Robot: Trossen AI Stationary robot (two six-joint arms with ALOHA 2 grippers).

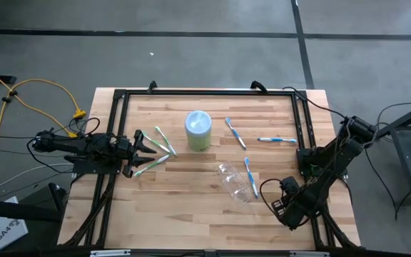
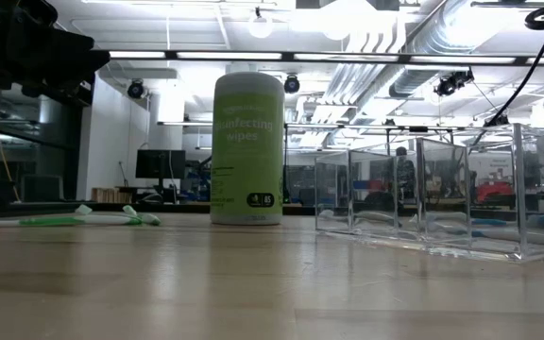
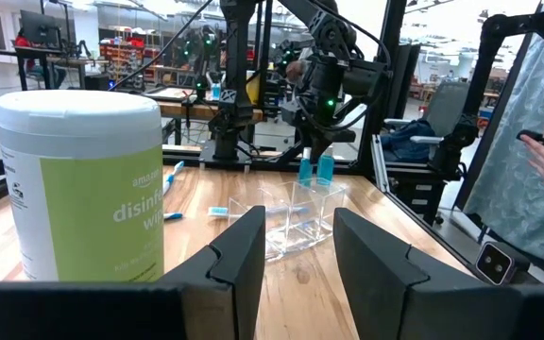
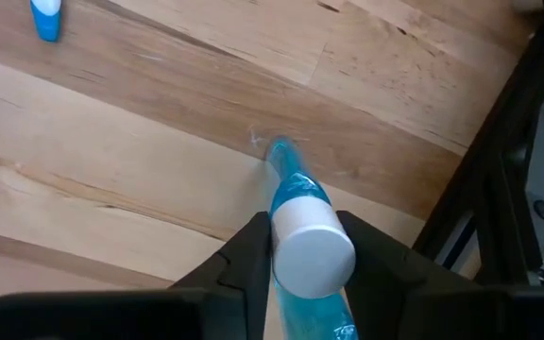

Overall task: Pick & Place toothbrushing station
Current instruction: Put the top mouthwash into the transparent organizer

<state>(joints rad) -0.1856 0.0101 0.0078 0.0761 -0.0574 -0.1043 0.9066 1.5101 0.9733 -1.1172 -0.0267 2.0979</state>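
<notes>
Bench [image 1: 191, 214] of pale wood seen from above, framed in black. Left gripper [image 1: 150, 145] at the left side, jaws apart, pointed at the green-white toothbrushes [image 1: 164, 140] just beside the wipes canister [image 1: 198, 130]. Clear container [image 1: 235, 181] lying near the middle toward the front, a blue-white toothbrush [image 1: 251, 177] at its right edge. Two more blue-white brushes [image 1: 235, 133] farther back, right of the canister. Right gripper [image 1: 280, 206] low at the front right corner.

Low view: canister [image 2: 247, 148] upright at mid-bench, container [image 2: 433, 196] to its right, green-white brushes [image 2: 64, 218] flat at the left.

Left wrist: own fingers [image 3: 246, 260] spread, canister [image 3: 83, 184] close by, container [image 3: 286, 219] beyond, right arm's gripper [image 3: 315, 168] behind it with something blue.

Right wrist: jaws clamped on a blue tube [image 4: 302, 217] with a white end, above the bench.
</notes>
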